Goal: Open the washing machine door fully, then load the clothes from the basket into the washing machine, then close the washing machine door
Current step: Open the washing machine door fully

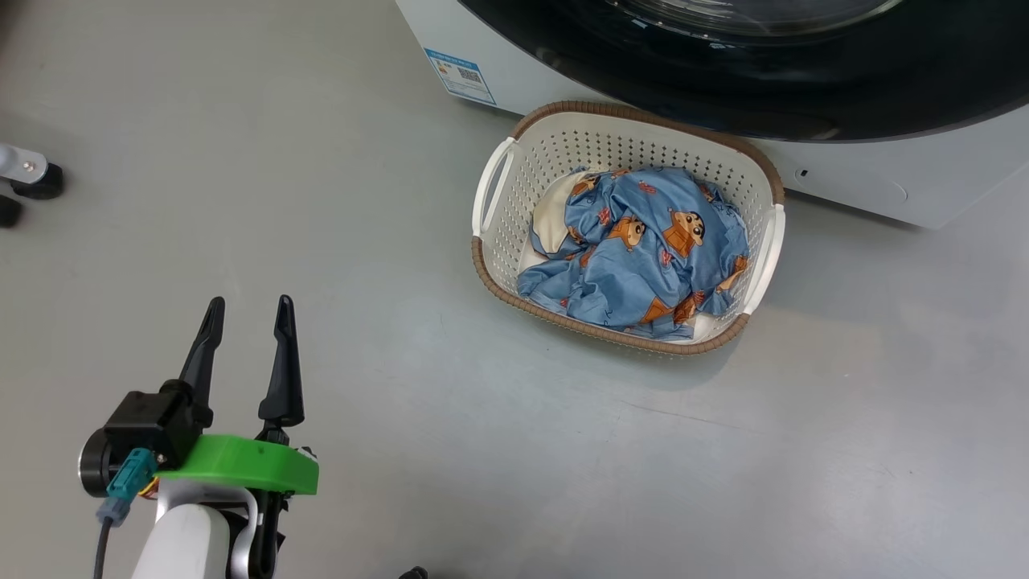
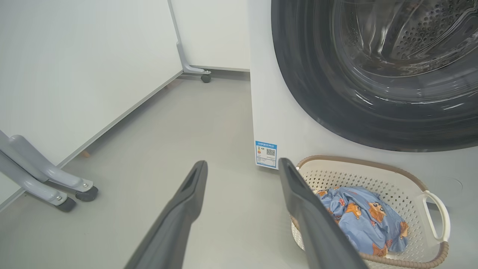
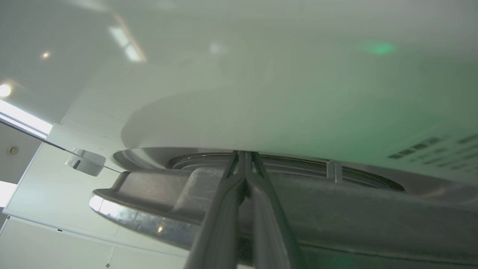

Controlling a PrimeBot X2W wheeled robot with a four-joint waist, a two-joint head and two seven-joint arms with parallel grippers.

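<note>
Clenched on nothing, the right claw [image 3: 245,158] is resting its dark fingertips at the seam where the large round, glossy black-rimmed glass door [image 2: 298,74] meets the big white front-loading washing machine [image 2: 269,112]. Door opening seems to be the step in hand, as the door is looking shut or barely ajar. Meanwhile the left claw [image 1: 249,304] is hanging released over the grey floor [image 1: 563,450], well apart from the small cream-white perforated plastic basket [image 1: 514,217], which is holding light blue cartoon-printed clothes [image 1: 643,249] just before the machine. Next, the rim likely needs hooking and swinging wide.

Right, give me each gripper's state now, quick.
Left gripper: open, holding nothing.
Right gripper: closed, nothing seen between its jaws.
</note>
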